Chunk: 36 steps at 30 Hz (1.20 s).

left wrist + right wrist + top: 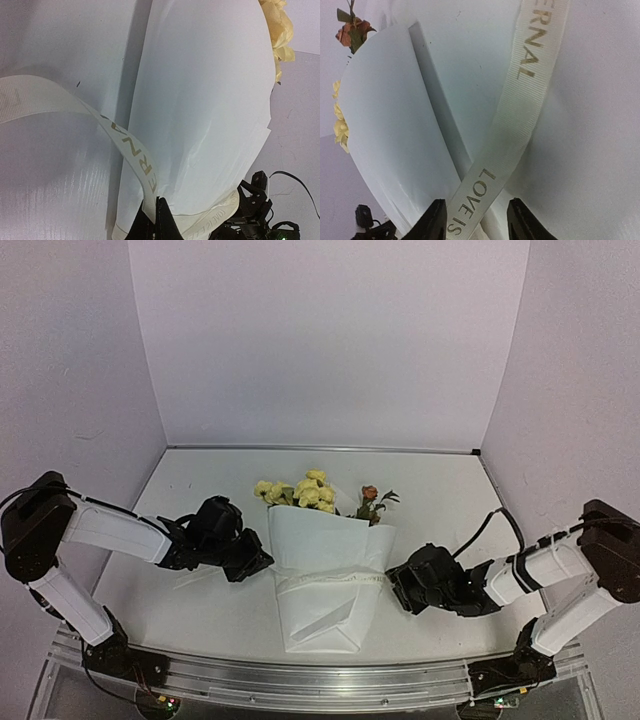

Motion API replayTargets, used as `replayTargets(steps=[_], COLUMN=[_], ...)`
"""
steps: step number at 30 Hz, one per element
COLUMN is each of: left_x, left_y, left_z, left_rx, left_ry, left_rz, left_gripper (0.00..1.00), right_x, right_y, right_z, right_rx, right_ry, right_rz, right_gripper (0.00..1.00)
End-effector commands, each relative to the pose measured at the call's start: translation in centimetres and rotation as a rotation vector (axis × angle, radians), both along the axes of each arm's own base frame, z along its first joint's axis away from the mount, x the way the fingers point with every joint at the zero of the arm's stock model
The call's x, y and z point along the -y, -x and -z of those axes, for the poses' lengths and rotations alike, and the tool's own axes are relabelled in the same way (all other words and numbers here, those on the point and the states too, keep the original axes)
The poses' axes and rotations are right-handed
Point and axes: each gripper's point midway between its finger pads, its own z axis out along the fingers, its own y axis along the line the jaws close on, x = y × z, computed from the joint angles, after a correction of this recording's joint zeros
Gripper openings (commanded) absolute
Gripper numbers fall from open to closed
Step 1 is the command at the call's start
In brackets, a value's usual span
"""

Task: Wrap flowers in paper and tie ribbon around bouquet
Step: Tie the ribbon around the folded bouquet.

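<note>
Already your bouquet (325, 540) is wrapped; ribbon (330, 581) crosses its waist, knot not yet tied, left pincer (160, 220) clamped on it, right pincer (476, 202) open astride it.

Left wrist: my left gripper (161, 222) is cropped by the bottom edge to one dark wedge, clamped where the narrow cream lettered ribbon (131, 150) runs in. Ribbon's far end exits left, pale yellow blooms (280, 30) clipped top right. Right wrist: my right gripper (477, 220) fingers cut off at the bottom, standing apart; ribbon leaves frame top and bottom, lettering partly readable. Top view: gripper tips hide under their own black bodies, thin green stems buried in the white paper cone (325, 620), ribbon across it a pale band.
</note>
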Motion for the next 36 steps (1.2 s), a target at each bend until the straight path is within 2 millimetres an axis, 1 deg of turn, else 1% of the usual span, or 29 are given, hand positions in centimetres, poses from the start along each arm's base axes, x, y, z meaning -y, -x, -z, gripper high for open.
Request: replayTargets(steps=[1, 5, 8, 13, 16, 20, 24, 28, 31, 32, 34, 36], left_x=[0.3, 0.3, 0.4, 0.4, 0.3, 0.1, -0.5, -1.8, -3.2, -3.6, -4.5, -5.4], left_y=[-0.3, -0.2, -0.3, -0.2, -0.2, -0.2, 0.0, 0.2, 0.4, 0.5, 0.7, 0.7], left_z=[-1.3, -1.2, -1.2, -1.1, -1.1, -0.9, -0.9, -0.7, -0.5, -0.4, -0.1, 0.2], left_rx=[0.038, 0.035, 0.035, 0.031, 0.033, 0.028, 0.036, 0.050, 0.063, 0.068, 0.069, 0.071], left_ry=[0.029, 0.028, 0.027, 0.026, 0.026, 0.026, 0.017, -0.031, -0.078, -0.088, -0.098, -0.113], left_rz=[0.013, 0.018, 0.021, 0.023, 0.020, 0.013, 0.003, 0.003, 0.002, 0.000, -0.004, -0.007], left_gripper=[0.00, 0.00, 0.00, 0.00, 0.00, 0.00, 0.00, 0.00, 0.00, 0.00, 0.00, 0.00], right_x=[0.0, -0.2, 0.0, 0.7, 1.0, 1.5, 1.5, 1.2, 1.2, 1.5, 2.6, 3.3], right_y=[0.0, -0.3, -0.8, -1.6, -1.7, -1.7, -1.9, -2.1, -2.2, -2.2, -1.8, -1.9], right_z=[-0.6, 0.4, 1.0, 0.7, 0.4, 0.3, -0.3, -0.6, -1.1, -1.4, -1.7, -2.5], right_rx=[0.026, 0.031, 0.054, 0.120, 0.141, 0.159, 0.190, 0.197, 0.191, 0.181, 0.149, 0.143], right_ry=[-0.051, -0.116, -0.153, -0.177, -0.177, -0.159, -0.128, -0.053, 0.077, 0.141, 0.285, 0.380], right_rz=[0.048, 0.096, 0.140, 0.185, 0.193, 0.191, 0.166, 0.116, 0.056, 0.036, -0.001, -0.023], right_gripper=[0.47, 0.44, 0.36, 0.29, 0.19, 0.01, 0.00, 0.00, 0.00, 0.00, 0.00, 0.00])
